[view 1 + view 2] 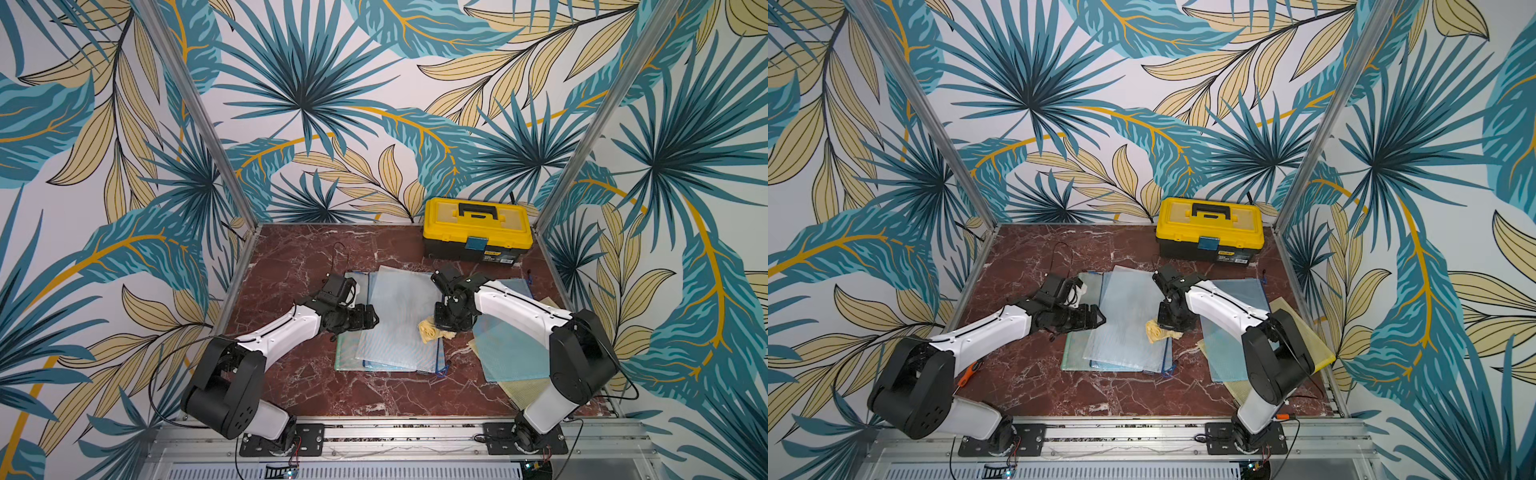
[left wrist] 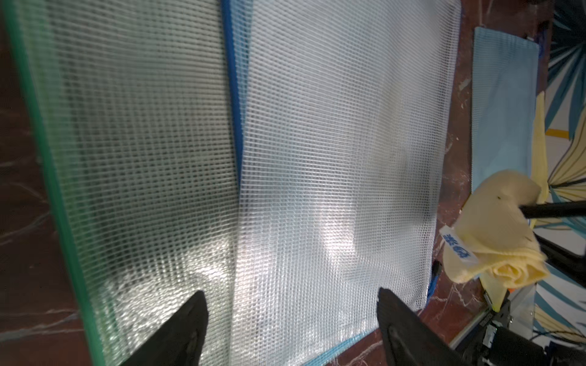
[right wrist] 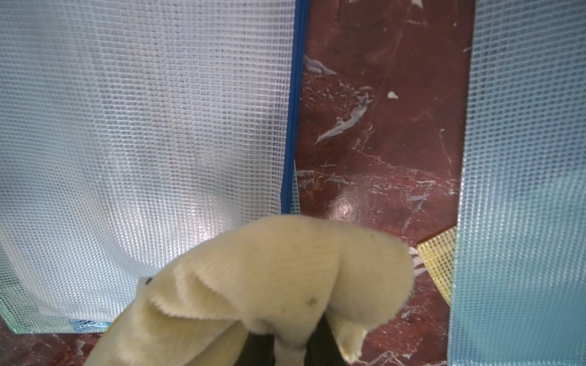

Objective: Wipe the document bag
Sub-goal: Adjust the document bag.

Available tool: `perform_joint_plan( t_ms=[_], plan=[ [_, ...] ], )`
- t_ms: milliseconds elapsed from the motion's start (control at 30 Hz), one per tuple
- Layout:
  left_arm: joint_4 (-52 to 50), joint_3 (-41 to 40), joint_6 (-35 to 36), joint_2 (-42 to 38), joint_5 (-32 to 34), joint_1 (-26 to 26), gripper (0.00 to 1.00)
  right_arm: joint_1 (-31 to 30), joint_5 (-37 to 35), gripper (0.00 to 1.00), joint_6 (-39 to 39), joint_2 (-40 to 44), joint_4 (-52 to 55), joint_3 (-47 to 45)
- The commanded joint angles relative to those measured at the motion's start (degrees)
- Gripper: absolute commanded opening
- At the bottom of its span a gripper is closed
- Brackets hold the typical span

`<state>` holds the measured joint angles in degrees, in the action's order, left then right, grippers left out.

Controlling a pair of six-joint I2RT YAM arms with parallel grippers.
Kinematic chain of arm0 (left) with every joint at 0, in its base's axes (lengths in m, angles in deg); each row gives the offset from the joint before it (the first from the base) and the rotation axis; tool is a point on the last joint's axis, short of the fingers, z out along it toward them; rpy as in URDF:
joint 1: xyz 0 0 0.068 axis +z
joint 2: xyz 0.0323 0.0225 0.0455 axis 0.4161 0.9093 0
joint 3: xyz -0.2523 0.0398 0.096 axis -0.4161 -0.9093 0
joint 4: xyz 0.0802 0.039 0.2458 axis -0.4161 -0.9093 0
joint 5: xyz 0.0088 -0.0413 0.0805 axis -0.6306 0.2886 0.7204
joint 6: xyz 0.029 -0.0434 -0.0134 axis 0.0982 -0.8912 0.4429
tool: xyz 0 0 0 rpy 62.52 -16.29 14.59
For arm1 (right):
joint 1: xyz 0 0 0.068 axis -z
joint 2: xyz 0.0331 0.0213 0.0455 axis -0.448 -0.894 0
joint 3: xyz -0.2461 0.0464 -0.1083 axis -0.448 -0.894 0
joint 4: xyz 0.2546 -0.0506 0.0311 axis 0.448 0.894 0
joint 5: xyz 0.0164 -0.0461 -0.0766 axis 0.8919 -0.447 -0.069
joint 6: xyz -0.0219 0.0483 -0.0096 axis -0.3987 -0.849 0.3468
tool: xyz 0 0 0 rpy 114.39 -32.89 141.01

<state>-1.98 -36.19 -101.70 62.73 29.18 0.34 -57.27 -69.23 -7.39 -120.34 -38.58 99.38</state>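
Note:
A stack of mesh document bags lies mid-table in both top views; the top document bag [image 1: 399, 320] [image 1: 1125, 320] is translucent white with a blue zipper edge [image 3: 293, 104]. My left gripper [image 1: 372, 320] [image 2: 290, 291] hangs open just over this bag's left side, its fingers apart with only mesh [image 2: 317, 158] showing between them. My right gripper [image 1: 451, 324] [image 3: 290, 345] is shut on a bunched yellow cloth [image 1: 430, 330] [image 1: 1156, 330] [image 3: 269, 279] at the bag's right edge. The cloth hides the right fingertips. In the left wrist view the cloth [image 2: 494, 228] sits beyond the bag's edge.
A second blue mesh bag [image 1: 511, 332] lies over a yellow one [image 1: 523, 390] under the right arm. A yellow toolbox [image 1: 478, 228] stands at the back right. A green-edged bag [image 2: 63, 190] is lowest in the stack. An orange tool [image 1: 969, 372] lies near the left arm.

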Motion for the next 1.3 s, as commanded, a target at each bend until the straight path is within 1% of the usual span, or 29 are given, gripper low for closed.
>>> perform_joint_plan(
  t_ms=[0, 33, 100, 233, 467, 567, 667, 833, 1033, 1100, 1133, 1200, 1267],
  plan=[
    [4.1, 0.9, 3.5, 2.4, -5.2, 0.6, 0.70, -0.2, 0.8, 0.00, -0.3, -0.3, -1.4, -1.4],
    [4.1, 1.2, 4.0, 3.7, -6.3, 0.6, 0.66, -0.3, 1.0, 0.00, -0.4, -0.4, -1.7, -1.6],
    [4.1, 1.6, 4.7, 6.3, -7.3, 0.6, 0.64, -0.2, 1.4, 0.00, -0.4, -1.3, -1.9, -1.6],
    [4.0, 0.8, 5.0, 8.3, -4.9, 1.5, 0.64, -0.5, 1.5, 0.00, -0.1, -2.4, -1.8, -1.7],
    [4.0, -1.2, 5.6, 5.9, -3.2, 3.5, 0.65, -0.6, 1.3, 0.00, 0.1, -2.6, -1.8, -2.4],
    [4.1, -1.4, 5.9, 5.8, -4.3, 4.3, 0.65, -0.8, 1.6, 0.00, -0.1, -3.1, -2.3, -2.9],
    [4.1, -0.8, 6.5, 8.2, -7.3, 4.4, 0.58, -1.0, 1.9, 0.00, -0.1, -3.7, -2.7, -3.1],
    [4.1, -1.0, 7.2, 10.1, -8.0, 4.3, 0.46, -1.2, 1.9, 0.00, -0.2, -4.2, -2.7, -3.1],
    [4.1, -1.4, 7.4, 12.2, -7.3, 4.4, 0.44, -1.5, 2.0, 0.00, -0.2, -4.5, -2.9, -3.1],
    [4.1, -1.4, 7.4, 12.7, -7.4, 4.3, 0.36, -1.7, 2.0, 0.00, -0.1, -4.6, -2.9, -3.2],
    [4.1, -1.5, 7.4, 12.8, -7.4, 4.4, 0.30, -1.7, 2.0, 0.00, -0.1, -4.6, -2.9, -3.1],
    [4.1, -1.6, 7.3, 12.5, -7.2, 4.3, 0.21, -1.9, 1.9, 0.00, -0.3, -4.8, -2.9, -3.1],
    [4.1, -1.9, 7.0, 11.8, -7.1, 4.4, 0.20, -2.0, 2.0, 0.00, -0.3, -5.0, -3.0, -3.0]
  ],
)
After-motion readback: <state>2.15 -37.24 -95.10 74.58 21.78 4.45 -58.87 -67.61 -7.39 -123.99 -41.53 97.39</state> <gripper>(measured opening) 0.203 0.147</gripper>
